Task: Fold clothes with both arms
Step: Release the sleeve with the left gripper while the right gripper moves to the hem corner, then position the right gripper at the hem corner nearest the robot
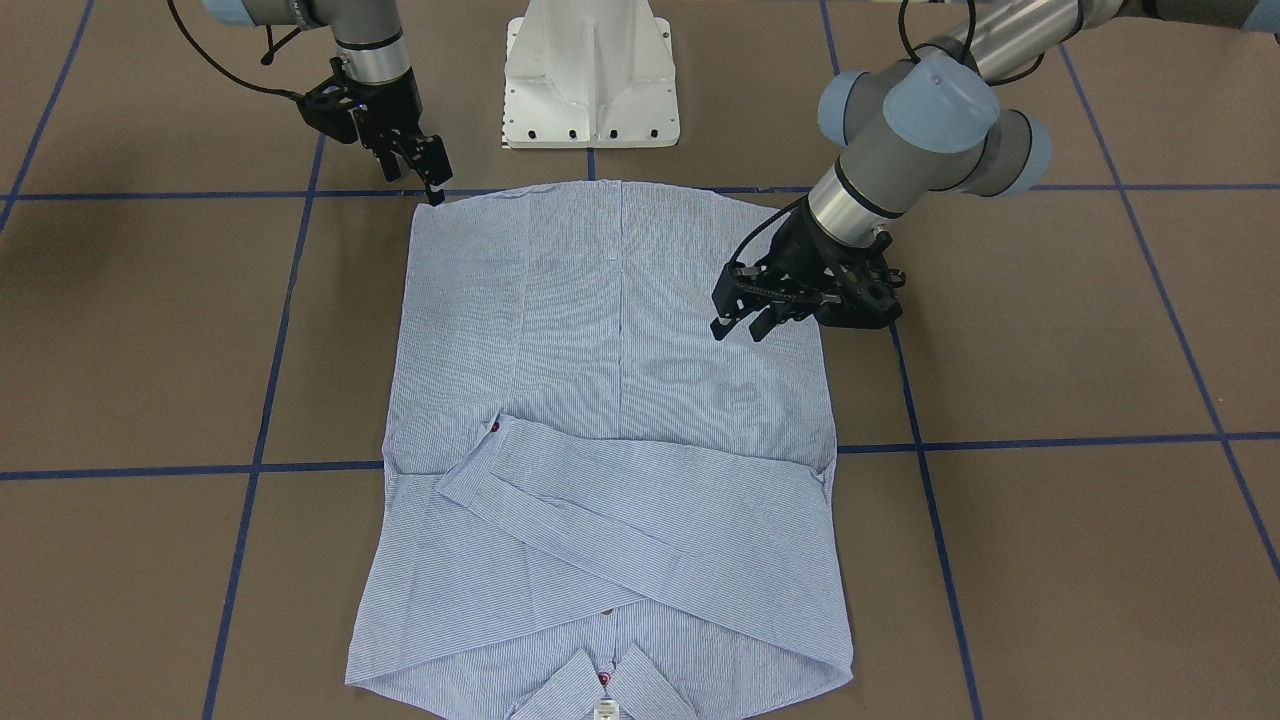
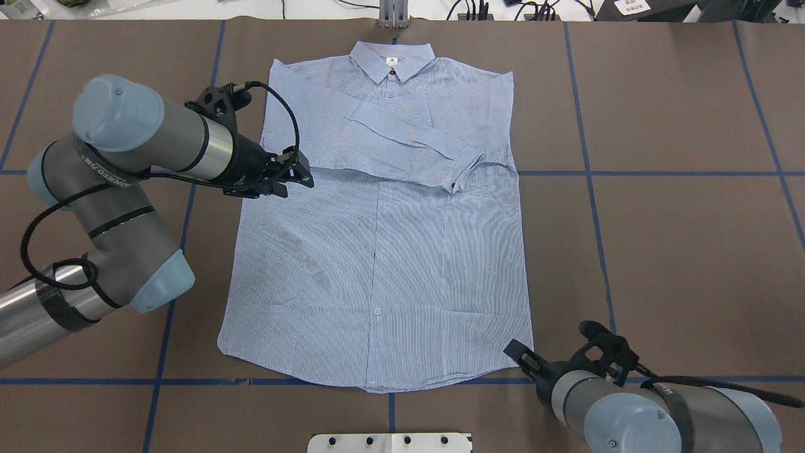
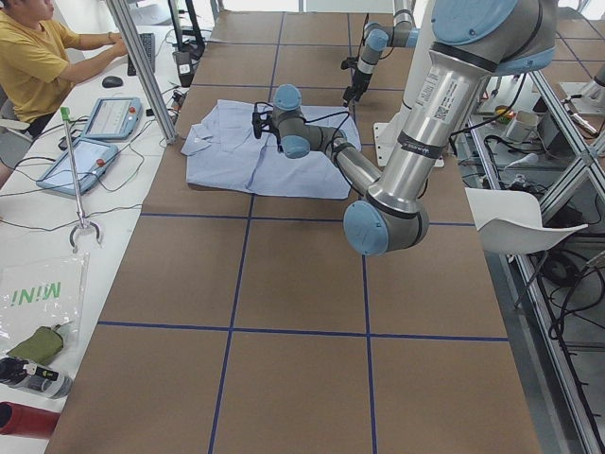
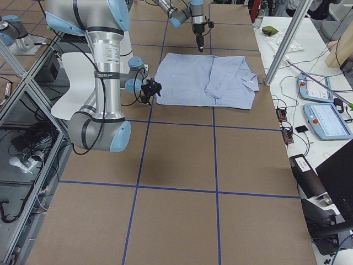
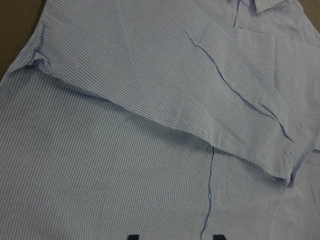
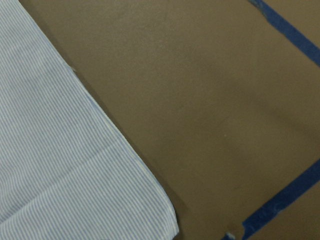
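Observation:
The clothes are one light blue striped shirt [image 1: 620, 330] lying flat, front up, on the brown table, collar [image 2: 391, 58] away from the robot. Its sleeves are folded across the chest, a red-buttoned cuff [image 2: 456, 182] on top. My left gripper [image 2: 303, 178] hovers open and holds nothing, over the shirt's front just below the folded sleeve; the left wrist view shows the shirt [image 5: 150, 125] close beneath it. Open as well, my right gripper [image 1: 428, 180] points down beside the hem corner [image 6: 165, 220], just off the cloth.
The white pedestal base [image 1: 590, 90] stands at the table's near edge behind the hem. Blue tape lines [image 2: 591, 189] cross the brown table. In the exterior left view a person [image 3: 33, 61] sits at a side desk with tablets [image 3: 115, 117] and a metal post [image 3: 142, 66].

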Robot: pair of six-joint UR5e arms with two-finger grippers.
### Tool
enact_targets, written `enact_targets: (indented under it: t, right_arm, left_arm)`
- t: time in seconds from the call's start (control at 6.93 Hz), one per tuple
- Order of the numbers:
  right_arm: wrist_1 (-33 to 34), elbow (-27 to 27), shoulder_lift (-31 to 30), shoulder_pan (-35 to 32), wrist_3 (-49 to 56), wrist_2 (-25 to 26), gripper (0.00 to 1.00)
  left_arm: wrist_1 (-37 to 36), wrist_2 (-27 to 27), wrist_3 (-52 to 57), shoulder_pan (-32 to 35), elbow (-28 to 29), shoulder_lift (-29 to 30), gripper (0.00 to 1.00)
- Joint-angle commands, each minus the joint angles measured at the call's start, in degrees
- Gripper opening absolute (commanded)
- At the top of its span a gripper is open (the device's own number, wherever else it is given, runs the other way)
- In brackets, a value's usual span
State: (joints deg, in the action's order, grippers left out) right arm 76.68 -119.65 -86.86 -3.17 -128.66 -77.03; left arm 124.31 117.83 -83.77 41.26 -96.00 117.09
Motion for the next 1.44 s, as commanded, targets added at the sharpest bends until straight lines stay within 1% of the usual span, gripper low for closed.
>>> enact_targets:
  t: [0.0,0.58,0.72,0.87,1.15,1.3]
  right_arm:
    - [0.0,0.9,1.4,0.0,-0.1,-0.1,0.94]
    - [1.0,1.7,1.4,-0.7,-0.1,-0.1,0.85]
    - [3.1,1.7,3.0,-1.0,-0.1,-0.1,0.75]
    - [4.6,1.4,3.9,-1.3,-0.1,-0.1,0.59]
    - [4.6,1.4,4.0,-1.6,-0.1,-0.1,0.12]
    - [4.6,1.6,3.9,-1.6,-0.1,-0.1,0.1]
  left_arm:
    - [-0.3,0.2,0.0,0.1,0.5,0.1,0.71]
    - [0.3,0.1,-0.4,0.1,0.8,0.1,0.71]
    - [0.3,0.1,-0.4,0.1,0.9,0.1,0.71]
    - [0.3,0.1,-0.4,0.1,0.9,0.1,0.71]
    - [0.4,0.0,-0.3,0.1,0.9,0.0,0.71]
    - [0.4,0.0,-0.3,0.1,0.9,0.0,0.71]
